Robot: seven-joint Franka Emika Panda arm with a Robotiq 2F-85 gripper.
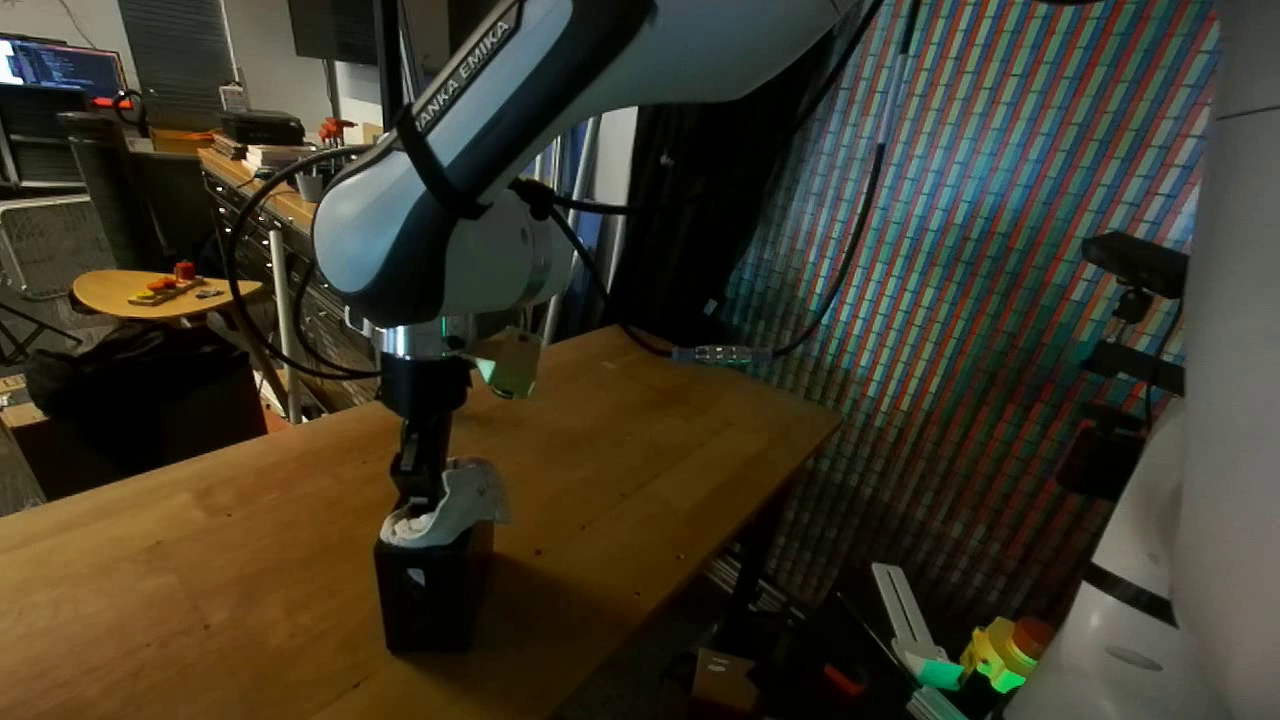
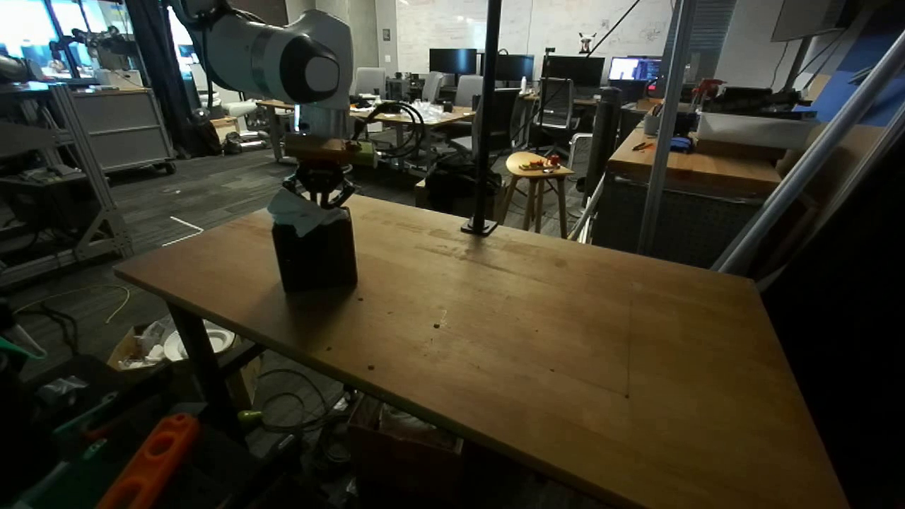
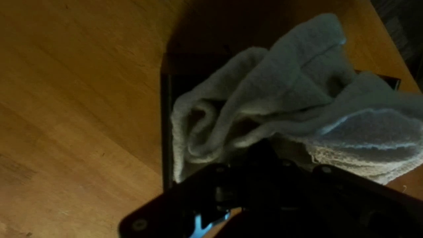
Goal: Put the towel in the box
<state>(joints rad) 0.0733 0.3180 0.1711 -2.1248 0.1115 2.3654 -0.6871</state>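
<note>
The black box (image 1: 430, 605) stands upright on the wooden table, close to one edge. Rumpled pale grey-green cloth, the towel (image 1: 470, 500), fills its mouth and bulges over the rim in both exterior views. Seen from the wrist, the towel (image 3: 287, 82) lies in loops and folds, with part of it spilling past the box rim (image 3: 167, 132) at the right. My gripper (image 1: 418, 500) points straight down into the box opening. The jaws are together and their tips sink into the folds of the towel, which hide them; cloth surrounds them closely.
The wooden table (image 2: 551, 332) extends well to one side of the box. A black pole (image 2: 488, 141) rises from the table's far edge. Beyond it stand a small stool (image 2: 534, 166) and a workbench (image 2: 700, 162). A cable (image 1: 860, 230) hangs from the arm.
</note>
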